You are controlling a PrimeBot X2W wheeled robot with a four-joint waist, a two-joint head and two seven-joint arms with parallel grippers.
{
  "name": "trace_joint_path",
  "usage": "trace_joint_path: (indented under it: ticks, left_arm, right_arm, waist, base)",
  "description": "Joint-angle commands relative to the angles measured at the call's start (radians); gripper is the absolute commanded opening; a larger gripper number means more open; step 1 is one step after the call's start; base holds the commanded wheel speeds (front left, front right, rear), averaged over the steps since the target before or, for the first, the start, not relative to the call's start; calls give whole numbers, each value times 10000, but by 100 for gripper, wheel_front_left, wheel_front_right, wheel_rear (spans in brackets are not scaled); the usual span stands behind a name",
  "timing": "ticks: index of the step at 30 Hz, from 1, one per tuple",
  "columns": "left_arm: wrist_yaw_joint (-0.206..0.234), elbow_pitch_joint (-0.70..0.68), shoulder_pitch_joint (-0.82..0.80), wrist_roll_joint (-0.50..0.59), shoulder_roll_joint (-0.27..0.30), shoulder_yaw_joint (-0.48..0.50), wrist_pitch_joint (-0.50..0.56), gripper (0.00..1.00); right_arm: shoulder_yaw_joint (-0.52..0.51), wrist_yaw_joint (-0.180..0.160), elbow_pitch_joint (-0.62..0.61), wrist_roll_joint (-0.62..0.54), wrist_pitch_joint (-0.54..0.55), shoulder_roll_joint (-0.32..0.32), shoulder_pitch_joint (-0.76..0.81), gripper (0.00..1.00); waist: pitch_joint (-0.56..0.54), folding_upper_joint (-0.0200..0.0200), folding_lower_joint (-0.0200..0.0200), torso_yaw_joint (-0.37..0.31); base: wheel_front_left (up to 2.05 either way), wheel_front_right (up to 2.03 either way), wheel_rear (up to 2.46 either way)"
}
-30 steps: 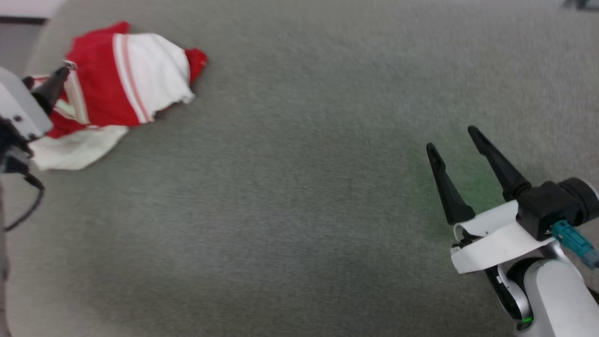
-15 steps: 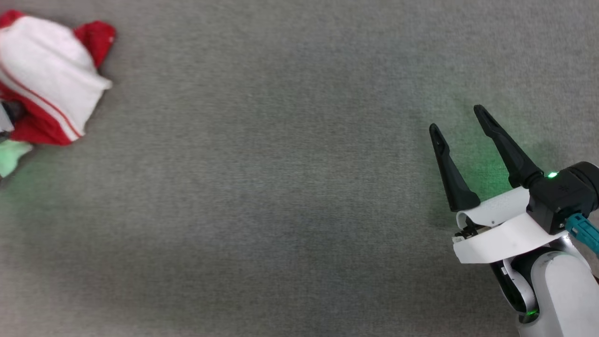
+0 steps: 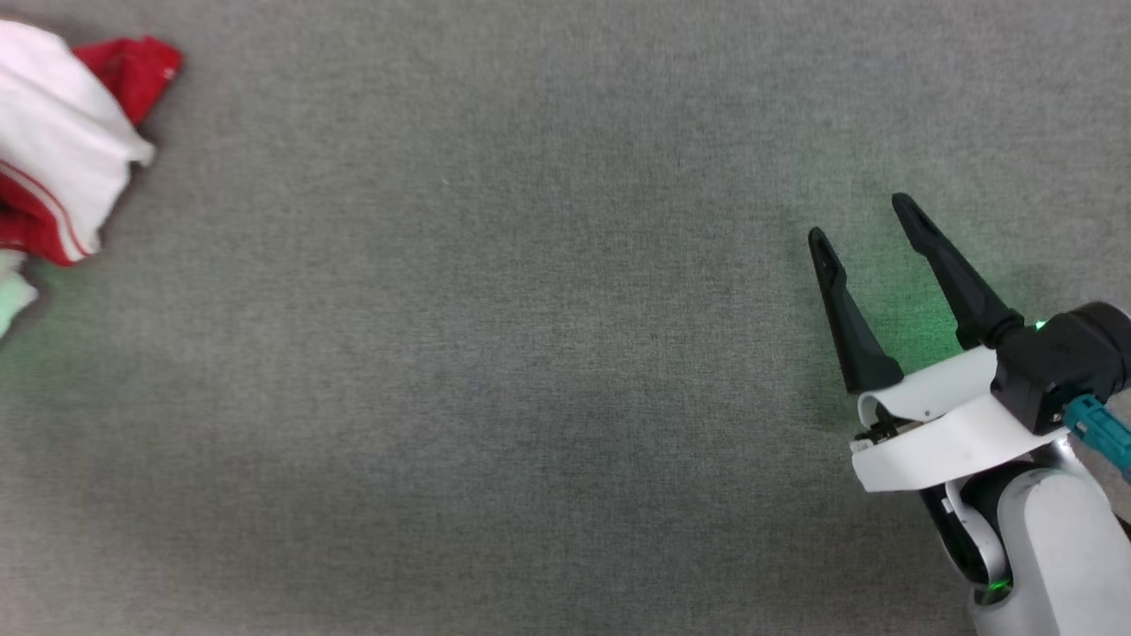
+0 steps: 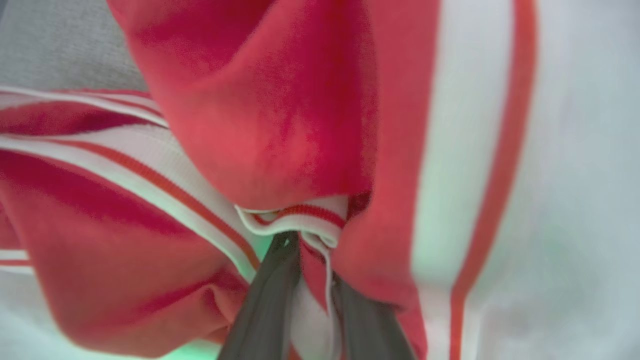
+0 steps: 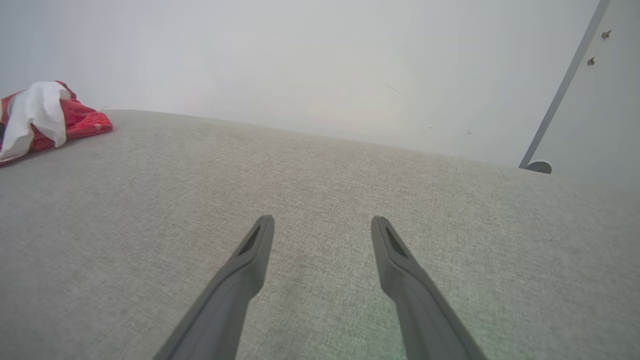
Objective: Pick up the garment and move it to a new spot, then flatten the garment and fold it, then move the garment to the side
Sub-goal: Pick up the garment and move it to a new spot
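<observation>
At far left of head view, we see garment [image 3: 53,150] bunched on grey woven surface [image 3: 495,353]: soft red cloth, white sleeve, ribbed red-and-white striped trim. We note left tool [image 4: 312,260] clamped on trim fold; right tool [image 3: 861,221] fingers apart, well away.

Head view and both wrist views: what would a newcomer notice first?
The crumpled red and white garment at the head view's left edge, bright against the grey fabric surface. In the left wrist view the left gripper has its jaws pinched on a striped fold of it, while the right gripper hangs open at lower right.
</observation>
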Motion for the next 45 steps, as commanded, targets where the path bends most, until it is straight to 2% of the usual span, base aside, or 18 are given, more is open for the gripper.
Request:
trace_joint_path:
  ticks: [1,9,23,33,45]
  left_arm:
    - [-94,222,168,-12,-278,-130,-124,0]
    - [-148,24,-267,183,40,-576,-1189,0]
    - [-159,-1936,-430,-98,-295,-1678,-2475,0]
    - [32,-4134,526,-515,-799,-2002,-1605,0]
    - [1005,-7981,2890,-1306,-1148,-2198,-55,0]
  right_arm:
    - [-19,1,78,74,-57,23,177,100]
    - [128,1,632,206,-211,128,588,100]
    - [143,1,1660,405,-478,410,1374,100]
    - [-711,1,1989,316,-645,356,1655,100]
    - [-2829,-1,2121,60,-789,163,2156,100]
  waist:
    - [-393,0,0,166]
    - [-1771,0,0,511]
    - [-4289,0,0,881]
    - [-5095,0,0,501]
    - [-5132,0,0,-1013]
  base:
    - [0,0,0]
    - [0,0,0]
    - [0,0,0]
    - [0,0,0]
    - [0,0,0]
